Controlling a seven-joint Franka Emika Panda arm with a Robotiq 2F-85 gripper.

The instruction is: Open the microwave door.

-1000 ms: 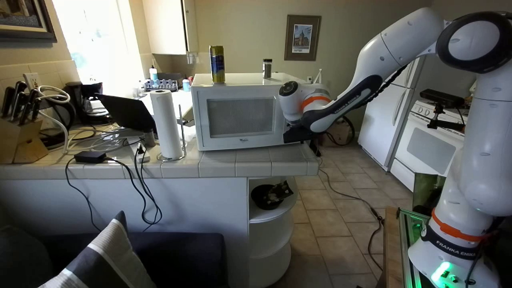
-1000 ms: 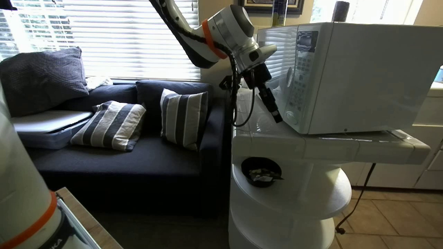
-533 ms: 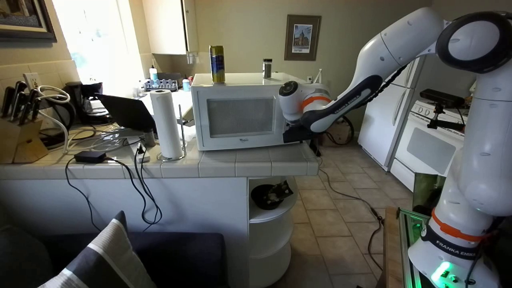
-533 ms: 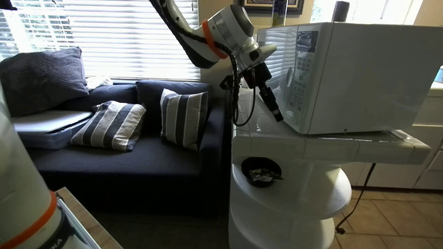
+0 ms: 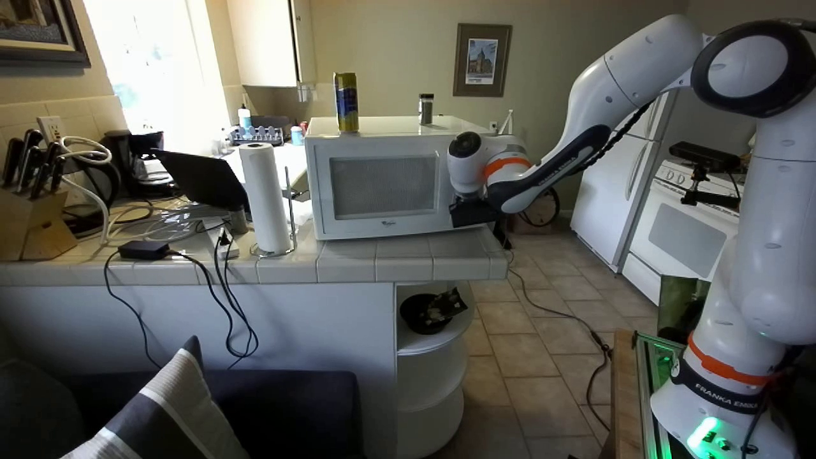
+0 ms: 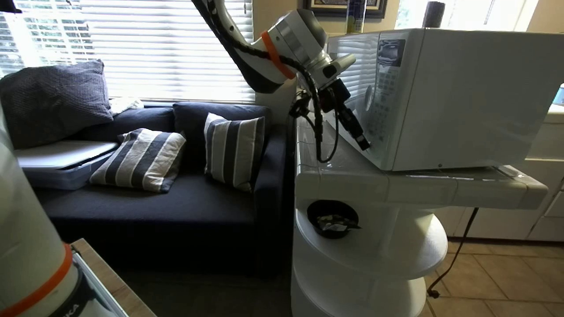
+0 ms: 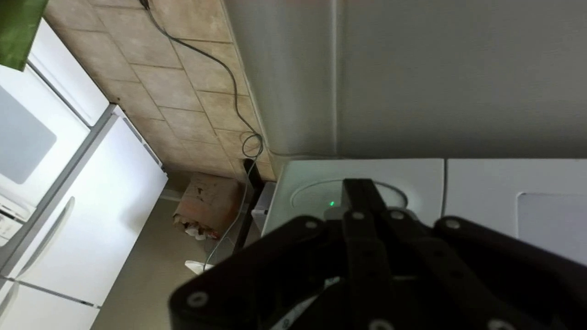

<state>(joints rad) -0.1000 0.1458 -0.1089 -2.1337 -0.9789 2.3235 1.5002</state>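
The Robotiq gripper [image 7: 360, 183] is pressed together. Pushing off-centre could miss the oval button [image 7: 316, 197], leaving the microwave door [image 7: 509, 208], at wrist-view three o'clock, latched.

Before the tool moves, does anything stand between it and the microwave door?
Nothing visible stands between them. The tool is in front of the control panel, beside the microwave door; whether it touches the panel is unclear.
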